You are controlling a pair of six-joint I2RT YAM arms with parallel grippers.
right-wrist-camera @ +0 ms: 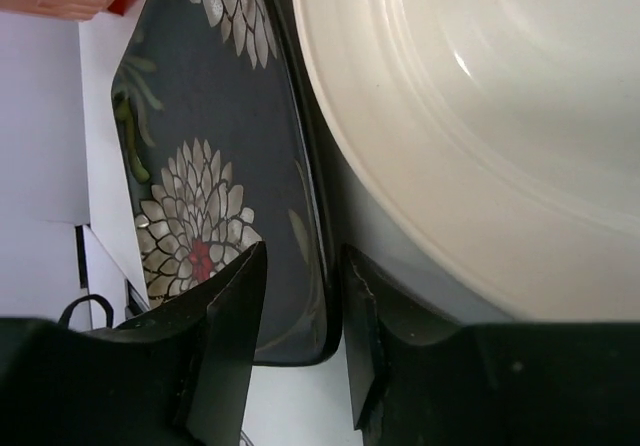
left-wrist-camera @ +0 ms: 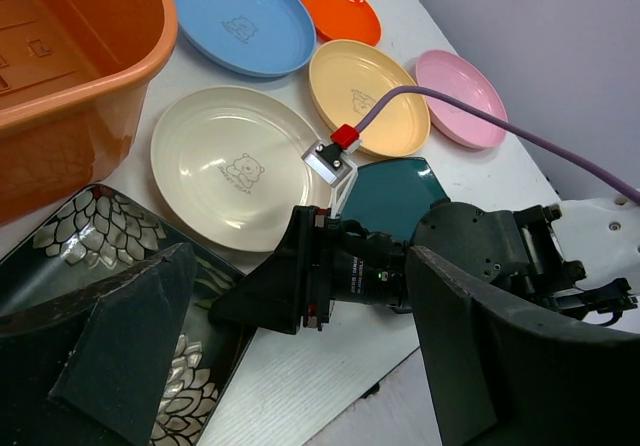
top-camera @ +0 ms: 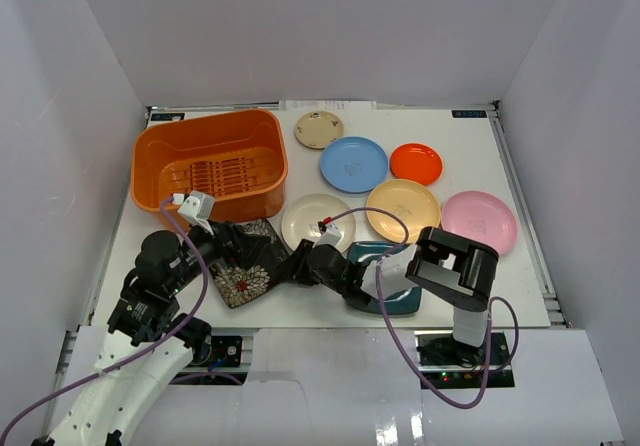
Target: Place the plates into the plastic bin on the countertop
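The black floral square plate (top-camera: 240,266) lies at the front left, just before the orange plastic bin (top-camera: 165,151). My right gripper (top-camera: 287,266) is low at that plate's right edge. In the right wrist view its jaws (right-wrist-camera: 303,261) stand a little apart, straddling the floral plate's rim (right-wrist-camera: 200,166) next to the cream plate (right-wrist-camera: 480,116). My left gripper (top-camera: 235,251) hovers wide open and empty over the floral plate (left-wrist-camera: 90,231). The cream plate (top-camera: 318,222) and the dark teal square plate (top-camera: 390,281) lie by the right arm.
Small tan (top-camera: 319,129), light blue (top-camera: 353,163), orange-red (top-camera: 416,163), peach-yellow (top-camera: 402,209) and pink (top-camera: 479,221) plates lie on the white countertop (top-camera: 470,146) right of the bin. The bin holds nothing. White walls enclose the table. A purple cable (left-wrist-camera: 480,111) loops over the plates.
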